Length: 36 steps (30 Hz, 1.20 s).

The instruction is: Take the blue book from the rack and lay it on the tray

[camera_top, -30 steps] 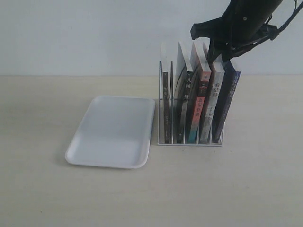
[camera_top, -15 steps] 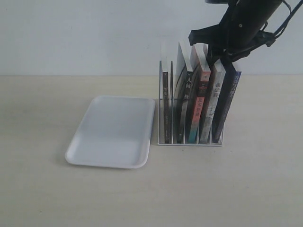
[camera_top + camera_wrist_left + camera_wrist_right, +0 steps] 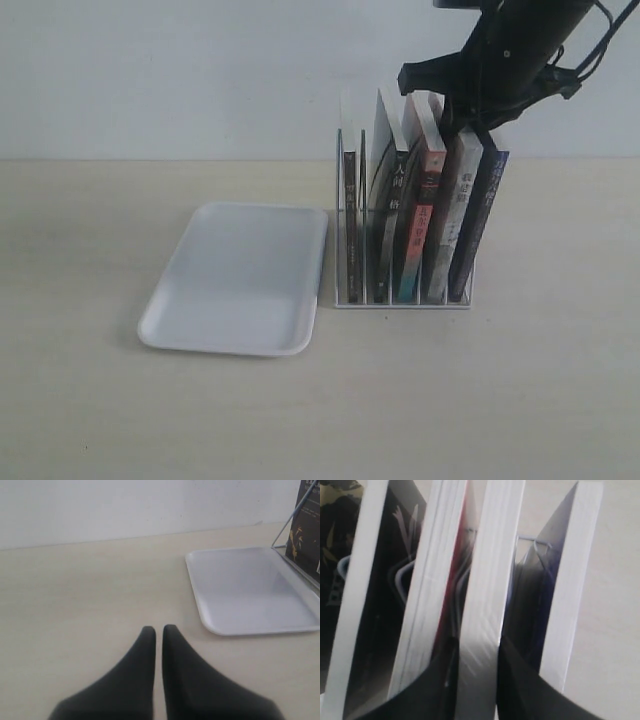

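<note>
Right gripper (image 3: 465, 125): upper right of frame, pinching tan-spined book (image 3: 455, 220).
Blue book (image 3: 481, 215): rightmost in rack (image 3: 400, 303), just beside that grip.
Risk: wrong book lifted; blue book dragged askew by rubbing finger.

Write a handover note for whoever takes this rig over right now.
Left claw: shut, empty, over the table beside the tray.
Right claw: apparently pinched on the top edge of the tan-spined book, not the blue book next to it.
Blue book: upright in the rack, end slot.
Tray: empty.
Done: the reach only.
Left: release, regrip the blue book, lift it out, lay it on the tray.
</note>
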### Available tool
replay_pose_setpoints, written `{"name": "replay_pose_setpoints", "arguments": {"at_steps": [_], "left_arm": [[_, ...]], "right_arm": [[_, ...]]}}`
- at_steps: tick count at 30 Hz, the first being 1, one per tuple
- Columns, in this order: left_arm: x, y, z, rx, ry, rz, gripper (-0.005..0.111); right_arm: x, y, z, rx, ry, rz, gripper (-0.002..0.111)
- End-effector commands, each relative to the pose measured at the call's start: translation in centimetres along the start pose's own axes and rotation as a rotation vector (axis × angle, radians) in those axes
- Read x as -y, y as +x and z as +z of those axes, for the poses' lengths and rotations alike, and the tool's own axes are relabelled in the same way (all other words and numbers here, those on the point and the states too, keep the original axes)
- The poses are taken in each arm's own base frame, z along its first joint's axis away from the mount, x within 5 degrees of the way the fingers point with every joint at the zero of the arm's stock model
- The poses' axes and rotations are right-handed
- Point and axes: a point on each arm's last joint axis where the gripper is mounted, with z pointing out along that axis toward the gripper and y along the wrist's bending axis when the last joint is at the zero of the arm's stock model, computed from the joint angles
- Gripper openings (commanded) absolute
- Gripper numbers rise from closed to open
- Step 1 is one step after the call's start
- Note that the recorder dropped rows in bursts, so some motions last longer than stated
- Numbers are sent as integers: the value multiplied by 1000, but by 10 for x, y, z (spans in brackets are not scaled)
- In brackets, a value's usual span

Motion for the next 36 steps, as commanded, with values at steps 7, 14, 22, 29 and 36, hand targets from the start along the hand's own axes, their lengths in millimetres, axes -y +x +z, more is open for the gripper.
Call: {"name": "replay_pose_setpoints", "arguments": {"at_steps": [7, 14, 22, 29, 36], "left_arm": [[0, -3, -1, 22, -1, -6, 5], [0, -3, -1, 22, -1, -6, 5], [0, -3, -1, 22, -1, -6, 5], [0, -3, -1, 22, -1, -6, 5], [0, -3, -1, 22, -1, -6, 5]], "right_arm": [[-7, -19, -75, 148, -3, -33, 0], [-7, -18, -83, 161, -1, -32, 0], [-7, -18, -83, 159, -1, -30, 0], [-7, -19, -83, 170, 7, -31, 0], [-6, -21, -73, 155, 11, -31, 0]]}}
